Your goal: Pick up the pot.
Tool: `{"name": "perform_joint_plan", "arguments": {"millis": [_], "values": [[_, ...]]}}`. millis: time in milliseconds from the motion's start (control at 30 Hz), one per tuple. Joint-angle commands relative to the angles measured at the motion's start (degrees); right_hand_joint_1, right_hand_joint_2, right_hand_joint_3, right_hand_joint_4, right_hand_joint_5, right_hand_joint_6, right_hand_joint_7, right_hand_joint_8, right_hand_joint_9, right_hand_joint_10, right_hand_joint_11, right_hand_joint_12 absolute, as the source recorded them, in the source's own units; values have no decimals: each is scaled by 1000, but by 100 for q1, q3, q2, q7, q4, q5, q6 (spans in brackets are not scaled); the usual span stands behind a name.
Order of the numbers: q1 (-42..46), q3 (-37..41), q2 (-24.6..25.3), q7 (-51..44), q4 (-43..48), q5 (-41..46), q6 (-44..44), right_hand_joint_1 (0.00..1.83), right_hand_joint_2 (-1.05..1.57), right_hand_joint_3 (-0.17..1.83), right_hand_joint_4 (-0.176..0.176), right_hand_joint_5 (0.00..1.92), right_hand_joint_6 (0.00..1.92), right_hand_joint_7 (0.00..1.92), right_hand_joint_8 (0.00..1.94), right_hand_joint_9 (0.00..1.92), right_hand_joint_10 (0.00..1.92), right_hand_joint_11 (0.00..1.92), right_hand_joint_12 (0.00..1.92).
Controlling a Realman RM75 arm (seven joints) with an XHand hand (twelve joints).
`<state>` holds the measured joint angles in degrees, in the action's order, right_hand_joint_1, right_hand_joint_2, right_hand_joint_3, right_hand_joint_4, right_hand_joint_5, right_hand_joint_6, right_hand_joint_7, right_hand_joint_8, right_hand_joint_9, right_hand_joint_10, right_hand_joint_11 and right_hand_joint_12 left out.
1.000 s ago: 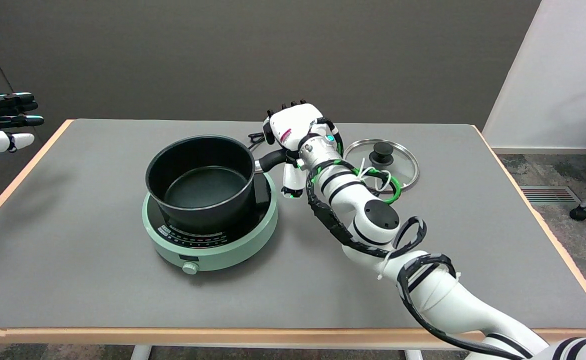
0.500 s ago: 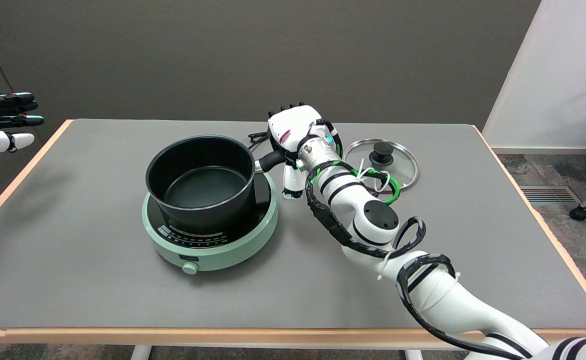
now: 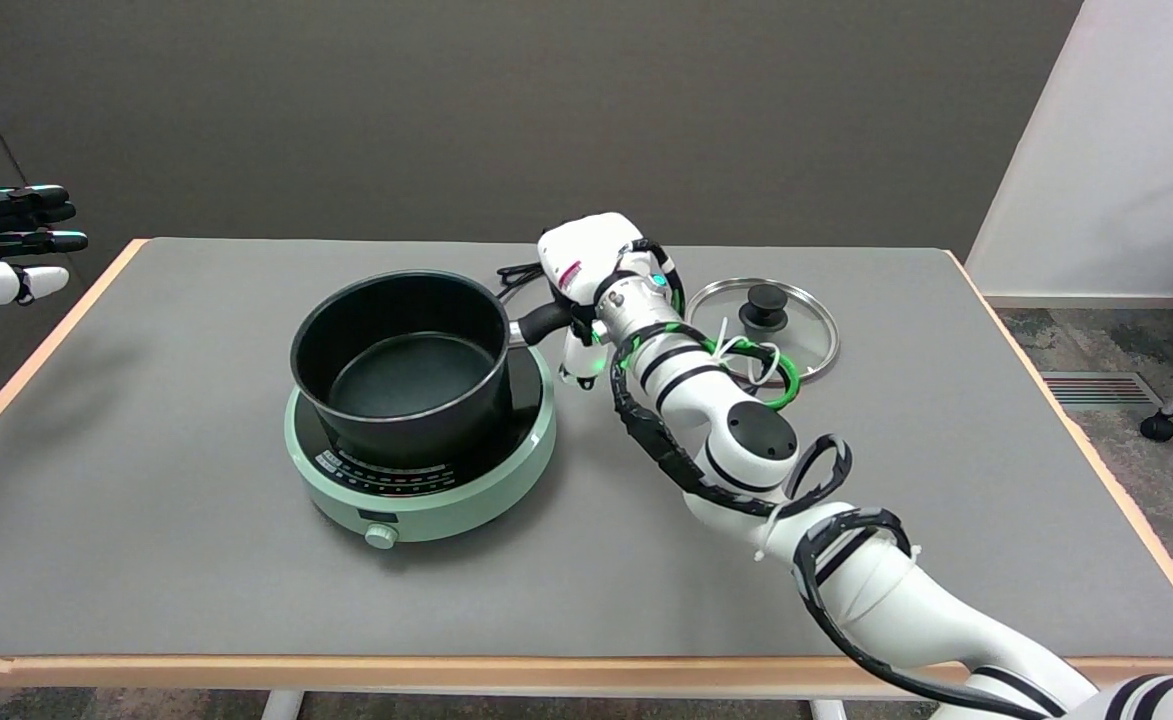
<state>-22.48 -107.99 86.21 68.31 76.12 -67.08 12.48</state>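
Pot [image 3: 401,365]: sitting on the green cooker [image 3: 421,470], its handle [image 3: 543,322] pointing right.
Right hand [image 3: 586,262]: wrapping around that handle, grasping it.
Lid [image 3: 764,322]: lying on the worktop [image 3: 196,560], right of the pot.

The cooker [image 3: 421,470] stands on the bench [image 3: 146,560], left of the bench's middle. The pot [image 3: 401,365] sits on the cooker, its handle [image 3: 543,322] reaching out past the cooker's right edge. The right hand [image 3: 586,270] is at the far end of that handle, just right of the cooker. The lid [image 3: 764,325] lies flat on the bench farther right of the cooker, beyond the hand. A cord [image 3: 513,275] lies behind the cooker.
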Motion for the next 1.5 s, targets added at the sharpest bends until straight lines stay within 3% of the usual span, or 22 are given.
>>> {"name": "perform_joint_plan", "arguments": {"millis": [33, 200, 400, 733, 933, 1000, 1067, 1100, 1233, 1333, 1500], "values": [[-10, 5, 27, 25, -10, -21, 98, 1286, -190, 800, -39, 1838, 1838, 1838, 1838, 1838, 1838, 1838, 1838], [-13, 13, 8, 244, -33, -56, 120, 1292, -252, 710, -48, 1795, 1795, 1795, 1795, 1795, 1795, 1795, 1795], [-18, 16, 3, 302, -39, -56, 120, 1244, 94, 614, -61, 1738, 1738, 1738, 1738, 1738, 1738, 1738, 1738], [-7, 37, -13, 661, -12, -56, 196, 1216, 281, 576, -74, 1699, 1699, 1699, 1699, 1699, 1699, 1699, 1699], [22, 45, -29, 917, 33, -75, 328, 973, 1022, 725, -92, 1693, 1693, 1693, 1693, 1693, 1693, 1693, 1693], [22, 45, -29, 917, 33, -80, 328, 914, 1087, 750, -92, 1698, 1698, 1698, 1698, 1698, 1698, 1698, 1698], [25, 45, -29, 920, 33, -80, 328, 889, 868, 1034, -89, 1714, 1714, 1714, 1714, 1714, 1714, 1714, 1714], [30, 45, -29, 930, 33, -80, 328, 867, 821, 1065, -85, 1720, 1720, 1720, 1720, 1720, 1720, 1720, 1720], [30, 37, -29, 952, 33, -177, 325, 784, 945, 711, -72, 1736, 1736, 1736, 1736, 1736, 1736, 1736, 1736], [41, 29, -29, 957, 36, -216, 320, 823, 1028, 535, -77, 1728, 1728, 1728, 1728, 1728, 1728, 1728, 1728], [57, 29, -51, 957, 90, -237, 320, 859, 1040, 466, -82, 1721, 1721, 1721, 1721, 1721, 1721, 1721, 1721]]}}
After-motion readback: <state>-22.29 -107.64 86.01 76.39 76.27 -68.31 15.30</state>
